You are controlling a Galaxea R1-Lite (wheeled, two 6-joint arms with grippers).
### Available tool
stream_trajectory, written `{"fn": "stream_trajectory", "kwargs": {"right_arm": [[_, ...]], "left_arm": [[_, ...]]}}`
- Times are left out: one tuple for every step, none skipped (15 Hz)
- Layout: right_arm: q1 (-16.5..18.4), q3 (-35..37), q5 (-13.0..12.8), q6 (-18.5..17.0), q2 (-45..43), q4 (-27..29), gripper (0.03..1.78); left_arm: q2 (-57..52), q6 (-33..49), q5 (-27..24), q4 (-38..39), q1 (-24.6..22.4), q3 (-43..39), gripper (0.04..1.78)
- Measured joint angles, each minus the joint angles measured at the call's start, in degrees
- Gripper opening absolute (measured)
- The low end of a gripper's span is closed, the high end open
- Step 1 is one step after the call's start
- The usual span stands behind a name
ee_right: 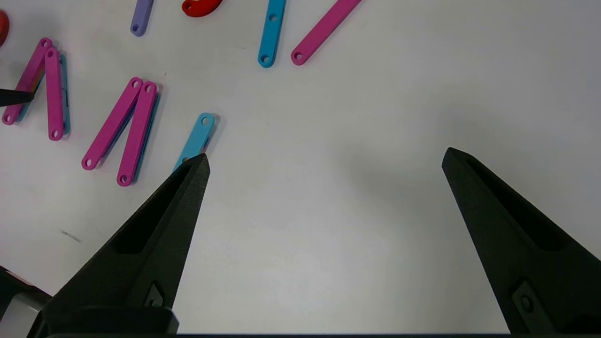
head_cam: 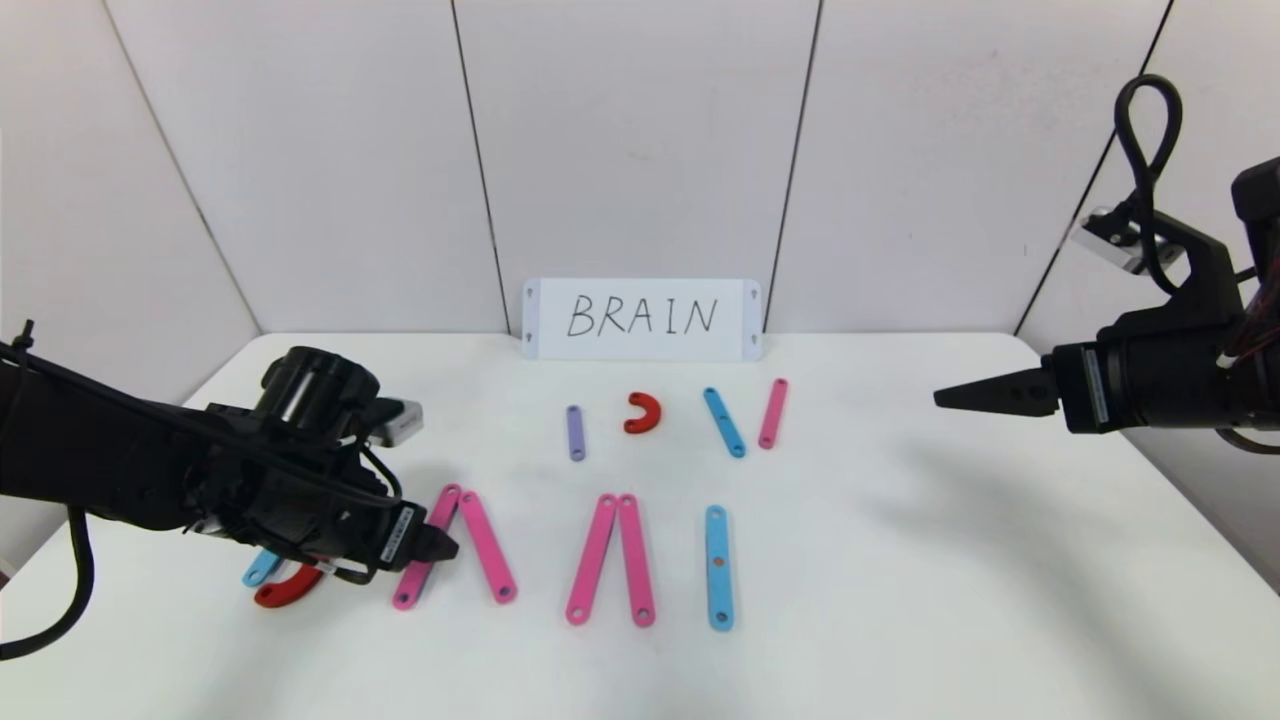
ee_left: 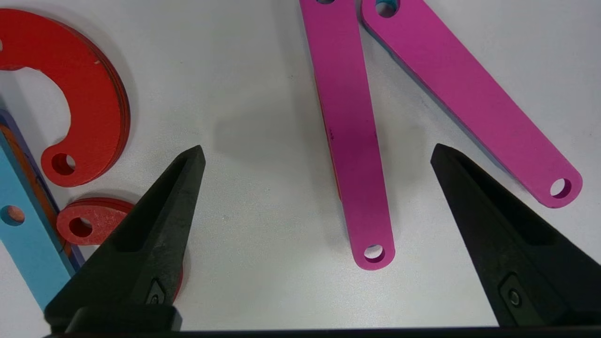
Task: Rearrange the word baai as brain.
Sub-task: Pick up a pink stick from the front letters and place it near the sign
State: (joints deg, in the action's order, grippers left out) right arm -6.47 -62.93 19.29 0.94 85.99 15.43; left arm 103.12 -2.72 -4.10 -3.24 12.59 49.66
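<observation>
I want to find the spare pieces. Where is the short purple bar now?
In the head view, the short purple bar lies on the table's far half, below the left end of the white BRAIN card, with the small red C-curve to its right.

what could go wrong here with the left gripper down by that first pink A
1. The left gripper is open, its fingers straddling one leg of the first pink A. Closing could drag that leg or bump the other, which lies close by.
2. The red C-curve and blue bar lie right beside one finger, so a sideways move may scatter the B.
3. The pieces are flat on the table, so the fingertips may slip.

The right gripper hangs open, well away.
</observation>
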Motion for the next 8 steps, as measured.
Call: {"fn": "stream_trajectory", "kwargs": {"right_arm": [[0.00,0.04,0.00,0.00,-0.05,-0.02,1.73],[0.00,0.11,0.00,0.00,-0.11,-0.04,1.73],[0.00,0.20,0.00,0.00,-0.16,-0.02,1.73],[0.00,0.22,0.02,0.00,-0.20,-0.06,1.73],[-0.02,0.26,0.02,0.00,-0.22,-0.04,1.73],[-0.05,0.30,0.02,0.00,-0.29,-0.04,1.73],[-0.05,0.45,0.02,0.00,-0.49,-0.04,1.73],[-0.13,0.56,0.00,0.05,-0.66,-0.06,1.73]], "left_arm": [[0.49,0.07,0.63,0.02,0.24,0.15,1.56],[1.06,0.24,1.78,0.00,0.50,0.39,1.44],[1.45,0.40,2.19,0.02,0.74,0.59,1.31],[1.65,0.40,2.32,0.02,0.91,0.66,1.15],[1.82,0.38,2.32,0.05,1.07,0.74,0.95],[1.97,0.35,2.34,0.00,1.13,0.74,0.76],[2.11,0.38,2.32,0.02,1.21,0.78,0.59],[2.19,0.35,2.34,0.05,1.24,0.80,0.44]]}}
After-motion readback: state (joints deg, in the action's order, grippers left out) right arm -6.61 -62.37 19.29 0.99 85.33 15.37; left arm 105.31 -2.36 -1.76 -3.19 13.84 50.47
